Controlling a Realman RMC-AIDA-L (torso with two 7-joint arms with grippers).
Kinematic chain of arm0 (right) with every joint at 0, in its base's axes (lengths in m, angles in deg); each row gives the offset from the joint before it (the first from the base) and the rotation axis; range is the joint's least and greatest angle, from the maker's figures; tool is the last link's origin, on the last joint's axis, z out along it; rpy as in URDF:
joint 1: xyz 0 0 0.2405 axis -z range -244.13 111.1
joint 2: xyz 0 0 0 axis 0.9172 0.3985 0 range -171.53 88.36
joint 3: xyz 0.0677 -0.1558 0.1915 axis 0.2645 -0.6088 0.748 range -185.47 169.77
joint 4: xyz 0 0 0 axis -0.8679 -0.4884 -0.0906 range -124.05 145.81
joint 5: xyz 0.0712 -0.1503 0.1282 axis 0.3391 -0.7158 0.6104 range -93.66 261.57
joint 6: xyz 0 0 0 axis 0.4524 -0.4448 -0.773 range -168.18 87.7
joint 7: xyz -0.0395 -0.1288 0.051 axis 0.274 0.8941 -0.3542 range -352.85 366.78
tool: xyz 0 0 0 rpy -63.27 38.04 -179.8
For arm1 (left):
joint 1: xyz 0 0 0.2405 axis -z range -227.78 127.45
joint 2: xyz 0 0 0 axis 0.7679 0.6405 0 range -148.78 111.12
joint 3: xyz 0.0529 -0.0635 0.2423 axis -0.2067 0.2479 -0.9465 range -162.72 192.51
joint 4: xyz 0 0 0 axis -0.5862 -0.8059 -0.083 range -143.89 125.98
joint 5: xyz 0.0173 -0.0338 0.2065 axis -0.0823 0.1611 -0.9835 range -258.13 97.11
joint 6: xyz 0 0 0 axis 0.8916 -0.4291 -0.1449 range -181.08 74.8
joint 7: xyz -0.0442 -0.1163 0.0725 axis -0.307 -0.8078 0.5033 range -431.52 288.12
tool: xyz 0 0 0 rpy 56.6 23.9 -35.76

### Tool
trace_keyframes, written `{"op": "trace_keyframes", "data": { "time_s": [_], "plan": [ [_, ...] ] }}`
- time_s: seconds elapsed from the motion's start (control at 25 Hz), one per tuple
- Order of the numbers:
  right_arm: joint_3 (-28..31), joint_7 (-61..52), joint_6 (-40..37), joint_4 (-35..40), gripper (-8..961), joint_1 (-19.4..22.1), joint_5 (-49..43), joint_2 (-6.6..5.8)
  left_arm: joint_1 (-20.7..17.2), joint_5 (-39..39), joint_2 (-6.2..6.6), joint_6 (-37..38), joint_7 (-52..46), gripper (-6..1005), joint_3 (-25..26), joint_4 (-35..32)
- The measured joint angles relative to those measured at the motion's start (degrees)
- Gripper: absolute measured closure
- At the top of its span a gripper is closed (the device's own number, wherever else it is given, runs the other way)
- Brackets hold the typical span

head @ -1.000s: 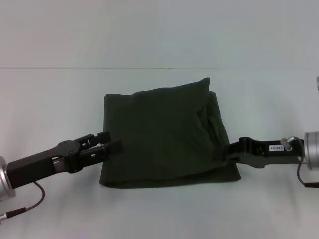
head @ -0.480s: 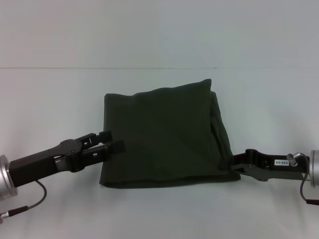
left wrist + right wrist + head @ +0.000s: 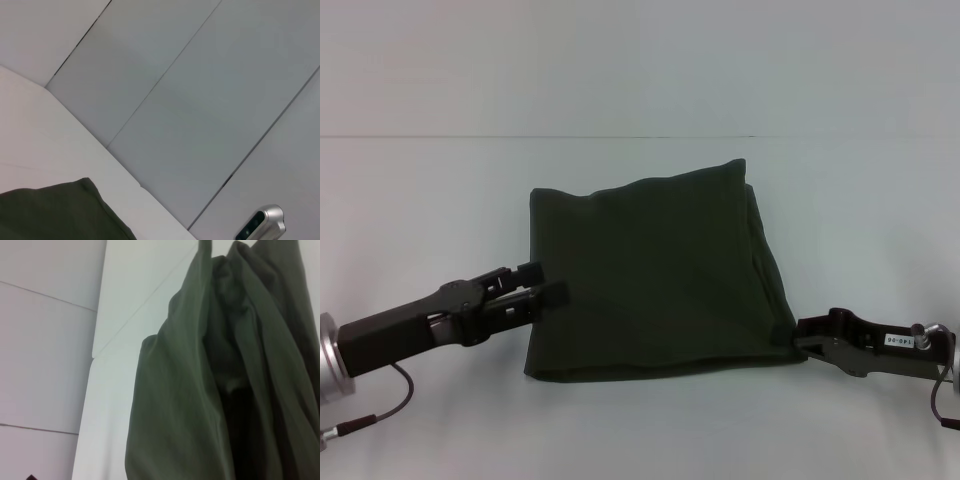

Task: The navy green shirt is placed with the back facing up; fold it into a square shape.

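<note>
The navy green shirt [image 3: 655,270] lies folded into a rough square on the white table, plain side up, and no print shows. My left gripper [image 3: 548,282] is open at the shirt's left edge, with its fingertips over the hem and nothing between them. My right gripper [image 3: 799,343] is at the shirt's front right corner, touching the cloth's edge. The right wrist view shows the shirt's layered right-side folds [image 3: 225,370] close up. The left wrist view shows one corner of the shirt [image 3: 60,210].
The white table [image 3: 430,200] runs back to a pale wall [image 3: 640,60]. A silver part of the other arm [image 3: 261,225] shows far off in the left wrist view. Nothing else is on the table.
My right gripper has slid right and toward the front, off the shirt's right side to its front right corner. The folds on the shirt's right side now lie flatter. The left gripper has barely moved.
</note>
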Motion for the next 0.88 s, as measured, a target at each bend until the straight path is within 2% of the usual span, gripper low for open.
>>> {"op": "trace_keyframes", "data": {
  "time_s": [0.44, 0.72, 0.88],
  "plan": [
    [4.53, 0.04, -0.06, -1.75, 921, 1.37, -0.01, 0.61, 0.06, 0.00, -0.09, -0.01, 0.03, 82, 0.00, 0.00],
    [6.56, 5.42, -4.62, -1.14, 919, 3.31, 0.02, -0.79, -0.03, -0.08, 0.09, -0.01, 0.03, 82, 0.03, 0.00],
    [11.52, 15.51, -10.00, -0.72, 802, 4.91, 1.20, -1.57, -0.20, -0.02, 0.28, 0.00, 0.03, 82, 0.16, 0.00]
  ]
}}
